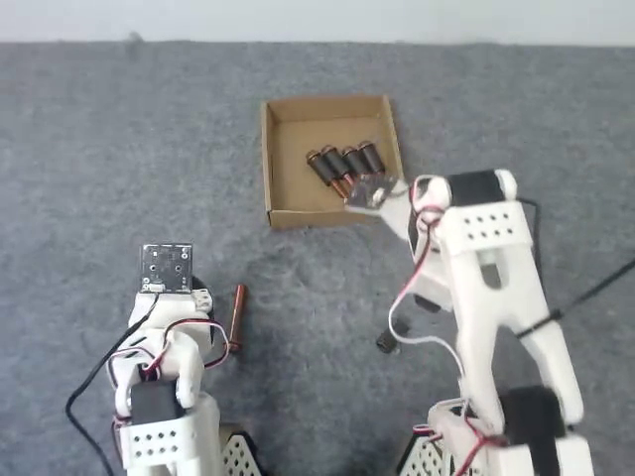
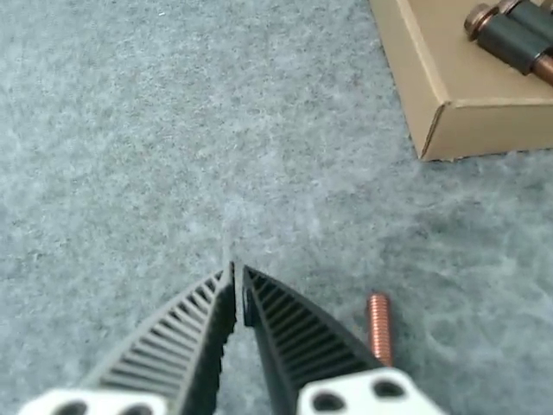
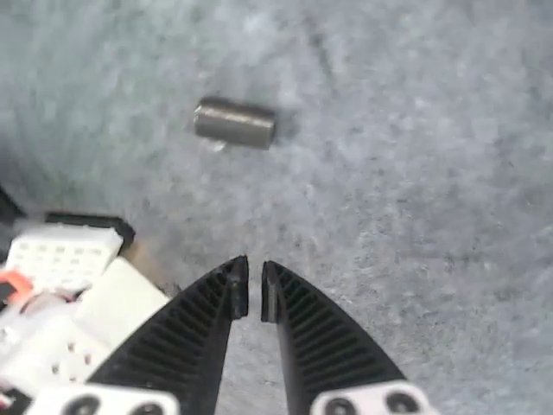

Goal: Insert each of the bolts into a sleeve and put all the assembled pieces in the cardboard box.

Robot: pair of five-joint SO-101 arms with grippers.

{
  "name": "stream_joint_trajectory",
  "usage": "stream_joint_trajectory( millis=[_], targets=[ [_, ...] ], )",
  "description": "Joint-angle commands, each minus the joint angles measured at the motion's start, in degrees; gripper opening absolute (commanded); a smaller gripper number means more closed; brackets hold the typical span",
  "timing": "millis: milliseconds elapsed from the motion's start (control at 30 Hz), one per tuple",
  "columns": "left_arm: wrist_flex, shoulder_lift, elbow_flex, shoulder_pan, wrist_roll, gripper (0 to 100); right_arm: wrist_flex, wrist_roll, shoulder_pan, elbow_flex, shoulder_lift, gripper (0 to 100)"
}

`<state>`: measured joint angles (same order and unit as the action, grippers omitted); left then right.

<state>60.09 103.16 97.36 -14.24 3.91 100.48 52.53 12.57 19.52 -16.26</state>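
the copper bolt [image 2: 378, 328] looks stiff, light and apt to roll; grip it mid-shaft. left gripper [image 2: 235, 275] and right gripper [image 3: 253, 268] have jaws closed, empty.

Brown cardboard box [image 1: 283, 164], far centre of the grey carpeted surface [image 1: 99, 149], holds four sleeved copper bolts [image 1: 342, 167] side by side; one bare copper bolt [image 1: 237, 312] lies nearer, left.
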Motion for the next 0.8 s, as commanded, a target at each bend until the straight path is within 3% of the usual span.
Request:
stream_joint_trajectory(
  millis=[0, 200, 433, 533, 633, 767],
  targets=[
    [0.18, 0.88, -0.84, -0.26, 0.62, 1, 0.84, 4.75, 0.40, 3.60, -6.20, 1.1],
    [0.18, 0.88, -0.84, -0.26, 0.70, 1, 0.40, 9.23, 6.46, 14.77, -12.62, 10.5],
    [0.18, 0.88, -0.84, -0.26, 0.70, 1, -9.63, 10.90, 12.88, 26.29, -20.62, 13.9],
    [0.18, 0.88, -0.84, -0.26, 1.23, 1, -12.00, 15.21, 16.40, 31.12, -22.99, 17.9],
    [0.18, 0.88, -0.84, -0.26, 5.63, 1, -15.16, 18.02, 18.59, 34.90, -24.66, 24.0],
    [0.18, 0.88, -0.84, -0.26, 11.25, 1, -17.98, 22.24, 18.77, 36.48, -24.75, 24.1]
  ],
)
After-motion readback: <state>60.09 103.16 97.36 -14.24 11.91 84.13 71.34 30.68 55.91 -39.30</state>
